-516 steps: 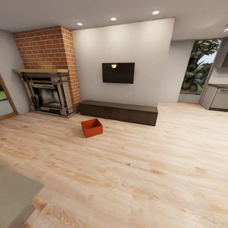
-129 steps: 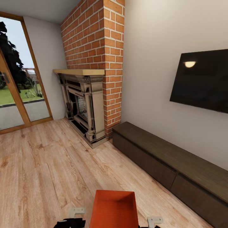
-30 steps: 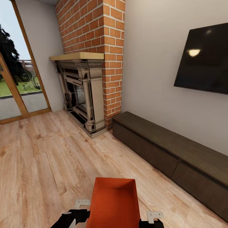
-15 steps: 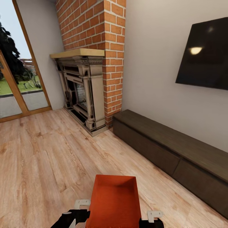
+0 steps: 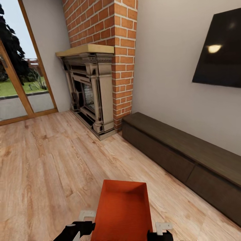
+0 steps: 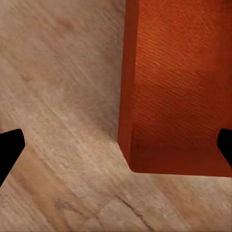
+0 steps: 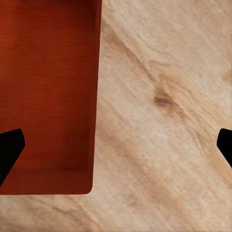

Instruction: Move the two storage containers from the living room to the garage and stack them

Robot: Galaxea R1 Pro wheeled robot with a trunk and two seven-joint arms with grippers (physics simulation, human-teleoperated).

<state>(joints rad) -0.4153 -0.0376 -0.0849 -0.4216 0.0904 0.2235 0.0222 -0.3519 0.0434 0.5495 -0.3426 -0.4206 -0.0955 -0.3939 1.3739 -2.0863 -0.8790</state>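
Centrally, at the near edge of the head view, one orange-red storage container [image 5: 122,211] rests on the light wood plank floor [image 5: 43,167] of the living room, open side up, its long axis running away from the robot. Left gripper [image 5: 81,223] stands just beside the container's left wall; right gripper [image 5: 160,231] stands just beside its right wall. Left wrist view: left gripper [image 6: 116,147] has its jaws wide, a near corner of the container [image 6: 176,92] lying between the dark fingertips [image 6: 9,147]. Right wrist view: right gripper [image 7: 116,147] likewise has its jaws wide, over the container's other near corner [image 7: 48,92]; neither holds anything. Beyond, a red brick chimney [image 5: 110,40] with fireplace [image 5: 88,97] stands at far centre, a long low dark cabinet [image 5: 180,160] runs along the right wall beneath a black TV [image 5: 219,50], and wood-framed glass doors [image 5: 16,80] occupy the far left.
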